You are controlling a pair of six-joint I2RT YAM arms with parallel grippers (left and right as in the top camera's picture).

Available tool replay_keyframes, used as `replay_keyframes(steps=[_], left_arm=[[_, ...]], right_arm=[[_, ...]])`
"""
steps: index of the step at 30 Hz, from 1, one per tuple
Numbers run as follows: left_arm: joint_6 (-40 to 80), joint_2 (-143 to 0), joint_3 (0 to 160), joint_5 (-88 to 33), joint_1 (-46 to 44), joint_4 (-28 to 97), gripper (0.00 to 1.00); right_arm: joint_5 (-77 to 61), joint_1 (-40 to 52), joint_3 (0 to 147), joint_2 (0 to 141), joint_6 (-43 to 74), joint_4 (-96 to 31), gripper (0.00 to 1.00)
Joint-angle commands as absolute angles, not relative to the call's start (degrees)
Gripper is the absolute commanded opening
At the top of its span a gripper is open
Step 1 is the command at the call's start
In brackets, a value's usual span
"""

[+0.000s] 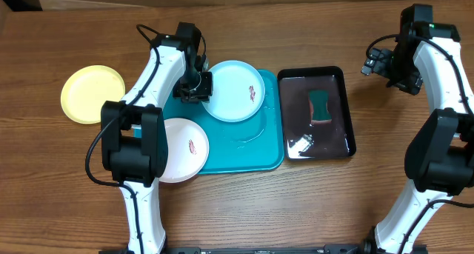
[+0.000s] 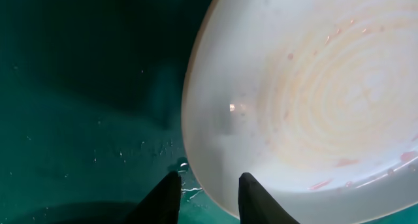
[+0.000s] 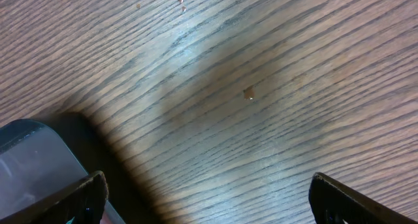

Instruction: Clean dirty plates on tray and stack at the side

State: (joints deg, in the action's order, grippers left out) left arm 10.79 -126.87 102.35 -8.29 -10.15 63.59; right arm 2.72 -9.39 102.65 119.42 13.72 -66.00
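**One plate set aside, two left smeared**

The left gripper (image 2: 206,199) is down on the tray, its two dark fingers (image 2: 162,199) set narrowly apart astride the left rim of the light-blue-rimmed plate (image 1: 233,89). One finger is over the plate's inner face and the other outside it. A sliver of wet tray shows between the outer finger and the rim, so I cannot tell whether the plate is actually pinched or only straddled. The right gripper (image 3: 209,199) hangs with its jaws spread wide and nothing between them, over bare wood beyond the far right corner of the black tray (image 1: 348,135).

The light-blue-rimmed plate lies at the far end of the turquoise tray (image 1: 252,156) and carries a red-brown smear (image 1: 252,93). The wrist view shows faint pinkish streaks on its face and water beads on the tray beside it. The white plate (image 1: 189,146) sits at the tray's near left corner, overhanging the edge and partly hidden by the left arm, with a smear of its own. The yellow-green-rimmed plate (image 1: 92,94) lies alone on the table (image 1: 244,209), well to the left of the tray, and looks free of marks from above.

I would judge the task about a third done. One plate looks cleaned and set aside, two have yet to be wiped, and no stack exists. A dark green pad (image 1: 320,106), probably the sponge, rests in the black tray, held by neither gripper.
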Motion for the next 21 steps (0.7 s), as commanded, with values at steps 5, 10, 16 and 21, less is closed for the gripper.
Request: replay_keyframes(steps=[5,10,16,21], left_arm=[[11.81,-127.02,102.37,-5.43,-10.15,62.78,0.33],[11.84,-127.02,102.37,-5.48,-10.17,61.76,0.33],[11.86,-127.13,102.35,-5.32,-10.15,59.33,0.33],[12.49,-127.20,102.35,-5.23,-10.15,57.95,0.33]], right_arm=[[2.26,-9.67,103.13,117.97,13.96,-65.87,1.00],[2.26,-9.67,103.13,117.97,13.96,-65.87,1.00],[2.26,-9.67,103.13,117.97,13.96,-65.87,1.00],[2.26,-9.67,103.13,117.97,13.96,-65.87,1.00]])
